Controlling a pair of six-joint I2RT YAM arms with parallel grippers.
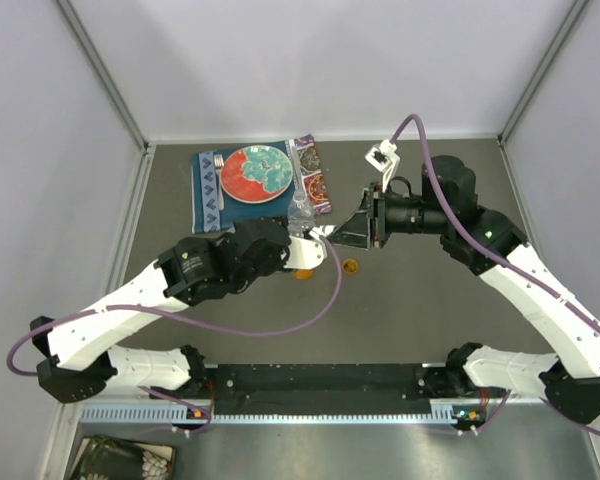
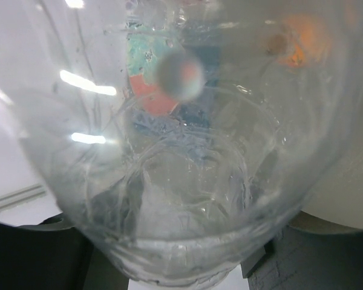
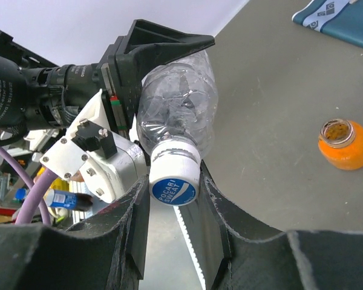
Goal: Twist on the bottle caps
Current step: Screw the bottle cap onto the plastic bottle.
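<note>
A clear bottle (image 2: 181, 199) fills the left wrist view, blurring everything behind it; an orange shape (image 2: 302, 39) at one o'clock is unreadable. Overhead, the left arm (image 1: 220, 262) half covers a small orange item (image 1: 303, 273), too little showing to name it.

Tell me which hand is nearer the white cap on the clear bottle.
Right. The right hand is closed around the white cap; the left hand grips the clear bottle by its body, back from the neck.

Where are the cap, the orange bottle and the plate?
cap (image 3: 174, 190), right wrist view, blue printed top.
orange bottle (image 3: 346, 152), right wrist view, its side.
plate (image 1: 238, 182), top view, red part.
</note>
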